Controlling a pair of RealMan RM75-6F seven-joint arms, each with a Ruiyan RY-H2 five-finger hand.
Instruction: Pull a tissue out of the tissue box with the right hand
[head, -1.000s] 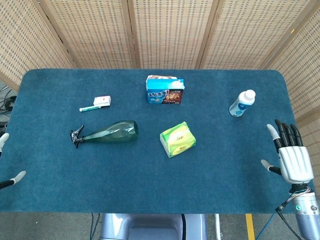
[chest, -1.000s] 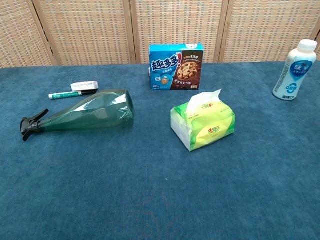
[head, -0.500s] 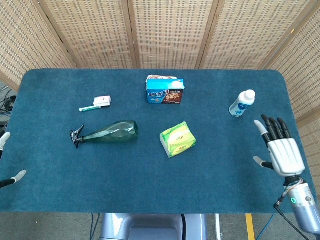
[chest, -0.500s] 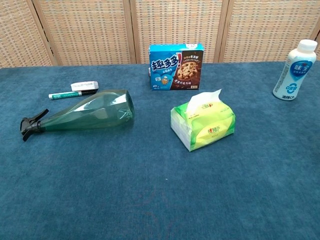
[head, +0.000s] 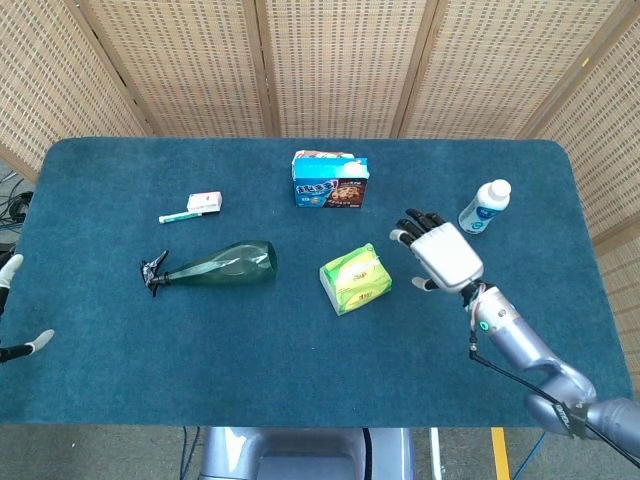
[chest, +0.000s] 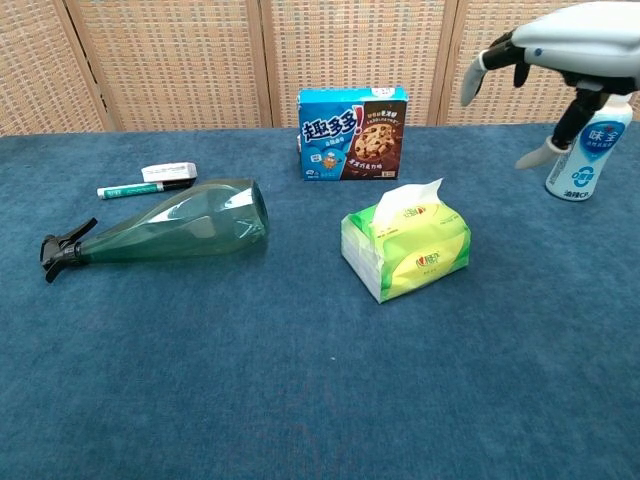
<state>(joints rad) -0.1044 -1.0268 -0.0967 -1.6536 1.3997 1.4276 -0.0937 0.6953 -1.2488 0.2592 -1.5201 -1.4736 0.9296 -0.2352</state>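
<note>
Tissue pack (chest: 407, 251) sits mid-table, white tissue (chest: 405, 198) poking out the top. Right hand (head: 441, 256) hangs above and just right of it, fingers spread, holding nothing. I'd come down over the tuft, pinch only the tissue, pull straight up. Left hand (head: 12, 310) idles at the table's edge, open.

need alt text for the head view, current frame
The right robot hand, fingers spread and holding nothing, hovers just right of a green tissue pack on a blue table. Around the pack: a cookie box behind, a green spray bottle lying to its left, a white bottle far right. Only fingertips of the left robot hand show at the left edge.
</note>
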